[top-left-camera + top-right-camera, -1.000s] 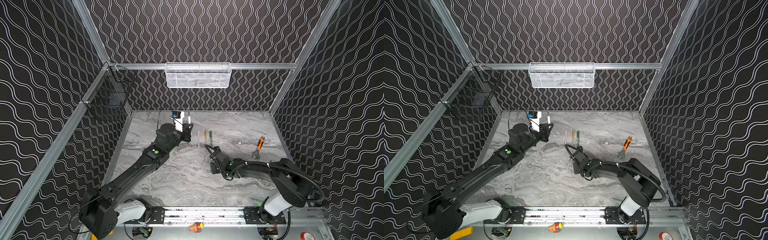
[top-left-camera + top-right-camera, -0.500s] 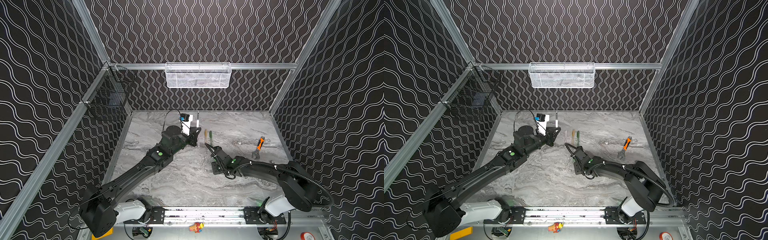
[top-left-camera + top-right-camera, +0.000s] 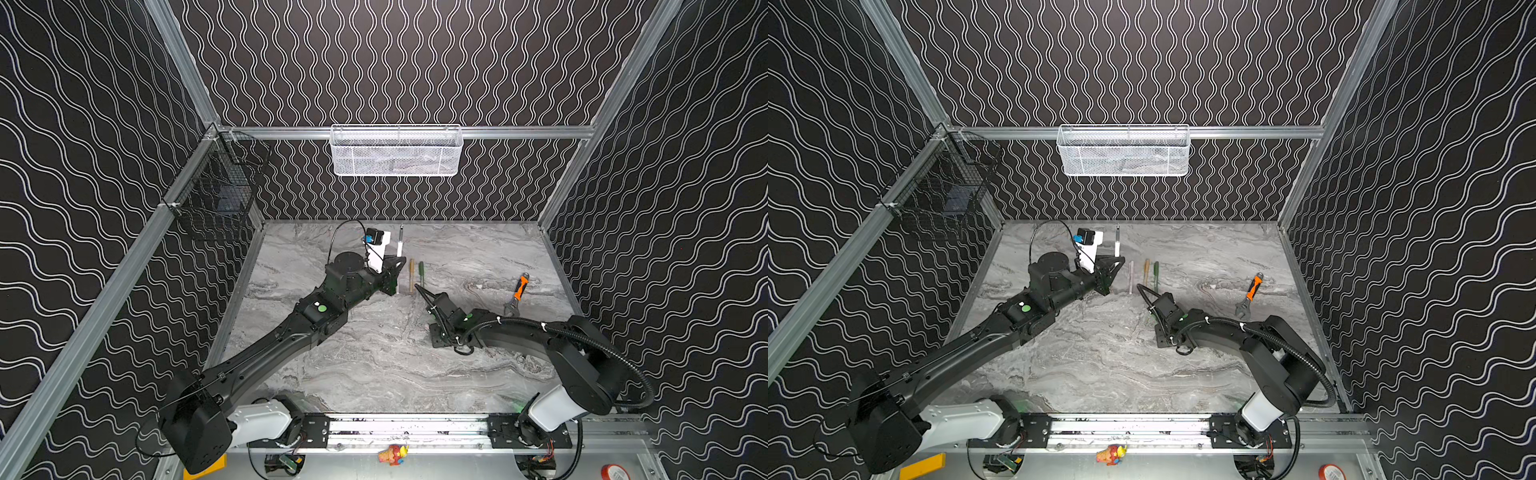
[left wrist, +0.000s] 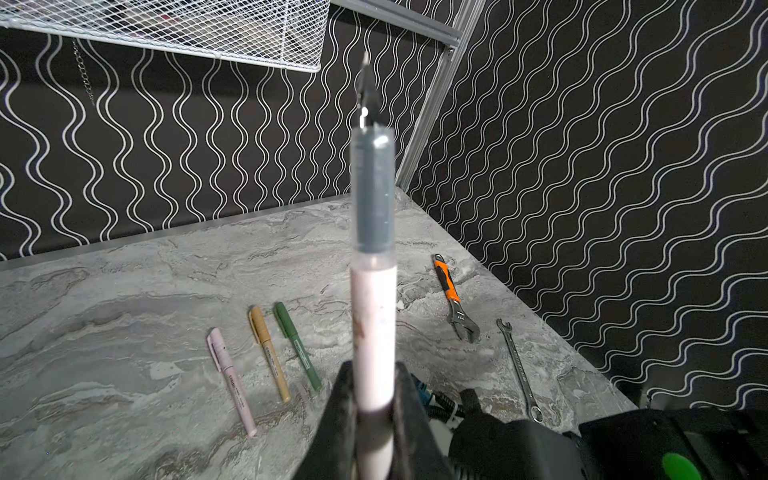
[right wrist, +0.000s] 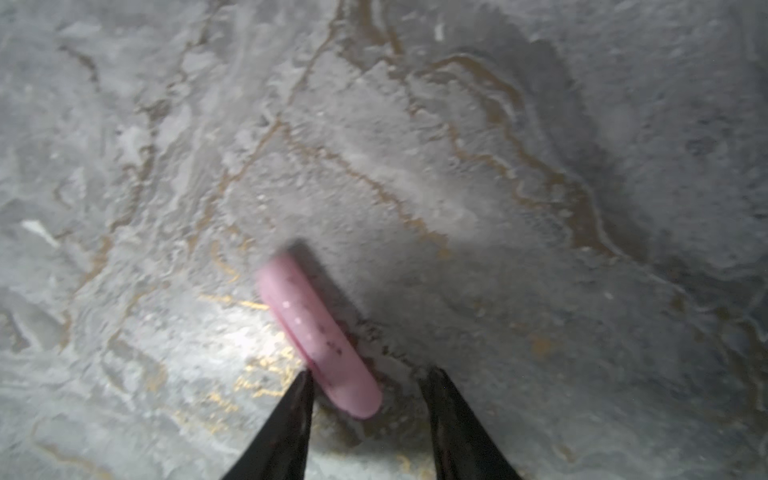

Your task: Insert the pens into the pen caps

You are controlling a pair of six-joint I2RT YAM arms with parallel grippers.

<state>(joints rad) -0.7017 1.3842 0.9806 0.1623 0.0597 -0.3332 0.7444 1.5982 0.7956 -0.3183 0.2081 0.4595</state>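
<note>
Pens number four: a capped pale pink pen [image 4: 232, 382], a capped tan-gold pen [image 4: 269, 357] and a capped dark green pen [image 4: 297, 347] lie side by side on the grey marble table [image 4: 124, 332] toward its far edge, while a bare-tipped pale pink pen [image 4: 372, 316] stands up, pinched tight in the left gripper [image 4: 372, 368]. One stubby pink pen cap [image 5: 318, 332] lies near the table's middle between the right gripper's [image 5: 370, 373] spread-apart jaws; two tools, an orange-handled wrench [image 4: 451, 295] and a grey metal spanner [image 4: 517, 365], lie by the right edge. A second ago the left gripper was nearer the left edge.
</note>
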